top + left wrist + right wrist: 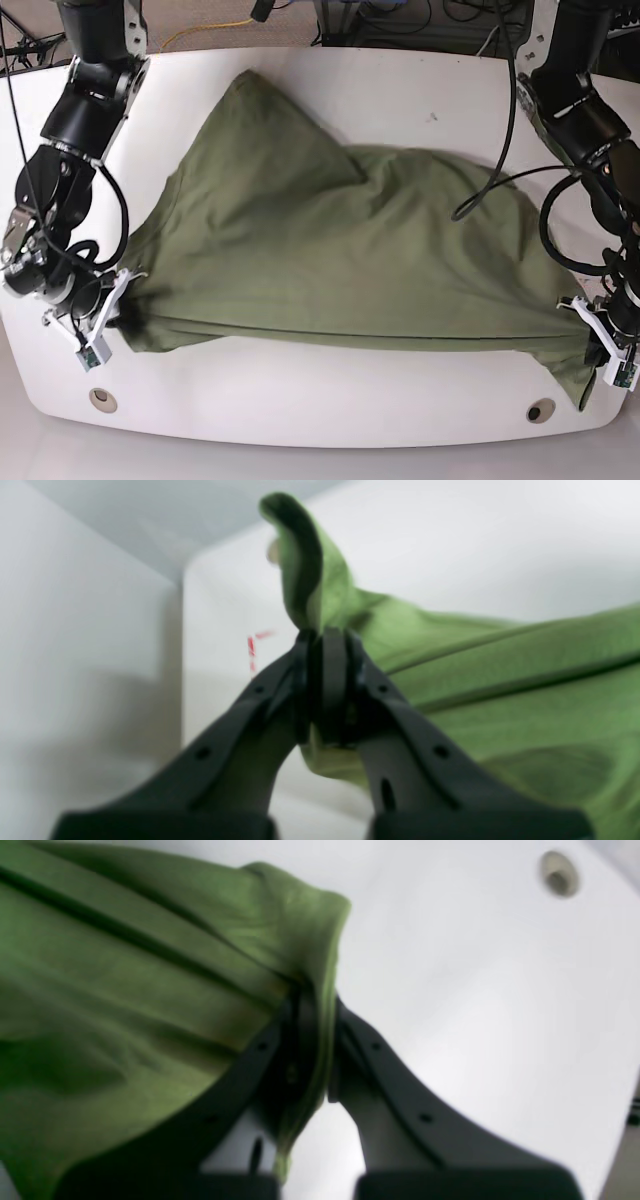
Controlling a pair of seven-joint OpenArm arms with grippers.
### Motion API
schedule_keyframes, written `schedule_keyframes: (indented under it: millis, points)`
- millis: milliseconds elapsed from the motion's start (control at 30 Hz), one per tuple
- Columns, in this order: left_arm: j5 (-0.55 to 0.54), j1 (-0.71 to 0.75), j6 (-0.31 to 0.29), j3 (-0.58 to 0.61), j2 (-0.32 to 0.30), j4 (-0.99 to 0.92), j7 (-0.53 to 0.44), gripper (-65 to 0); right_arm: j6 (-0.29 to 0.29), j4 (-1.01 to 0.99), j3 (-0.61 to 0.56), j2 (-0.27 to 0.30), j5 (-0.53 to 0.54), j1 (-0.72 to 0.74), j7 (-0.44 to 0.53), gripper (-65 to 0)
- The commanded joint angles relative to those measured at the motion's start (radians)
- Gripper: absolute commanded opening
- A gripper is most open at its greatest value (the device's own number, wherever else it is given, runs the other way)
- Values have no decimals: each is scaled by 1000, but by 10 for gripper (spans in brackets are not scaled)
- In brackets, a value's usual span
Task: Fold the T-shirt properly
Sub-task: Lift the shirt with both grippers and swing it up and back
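The T-shirt [330,250] is lying spread across the white table [330,400], bunched and wrinkled, with one part reaching toward the far edge and its near edge stretching in a line between the two pincers.

The left pincer [327,645] is pinching a fold of the shirt [500,680]. Its jaws are pressed together on the cloth, with a flap of fabric sticking up just beyond the tips and the bulk of the shirt trailing off to one side. In the base view this pincer [598,335] is sitting near the table's front corner, with a shirt corner hanging just beside it.

The right pincer [312,1005] is likewise pressed together on the shirt [125,990], the cloth running between its jaws and bunching over the tips. In the base view it [118,300] is gripping the shirt's opposite end, with a round hole [100,398] in the table just in front of it.
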Motion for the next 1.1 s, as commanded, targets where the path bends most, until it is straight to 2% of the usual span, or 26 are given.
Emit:
schedule_keyframes:
  millis: [0,133,267,333,467,667,833,1000,1067]
  points:
    - [28,-72,10,-7,-26,19,11,-650,-4,-31,-60,62,-32,125,4,-650]
    - [28,-156,10,-8,-32,19,50,-650,-4,-56,-150,114,-33,247,4,-650]
    - [28,-239,10,-8,-35,21,51,-650,-4,-79,-205,131,-33,373,-1,-650]
    - [28,-290,10,-8,-56,21,51,-650,-4,-94,-245,148,-36,445,-13,-650]
    - [28,-393,10,-5,-67,18,51,-650,-4,-148,-328,160,-33,585,-16,-650]
    - [28,-496,22,-4,-70,18,65,-650,-4,-192,-379,174,-32,745,-48,-650]
    - [26,-503,22,-4,-70,18,105,-650,-4,-189,-422,179,-32,772,-50,-650]
    - [23,-400,20,1,-64,36,107,-650,-4,-177,-417,183,37,689,-50,-650]
    - [21,-359,20,1,-63,53,107,-650,-4,-162,-391,203,61,636,-50,-650]
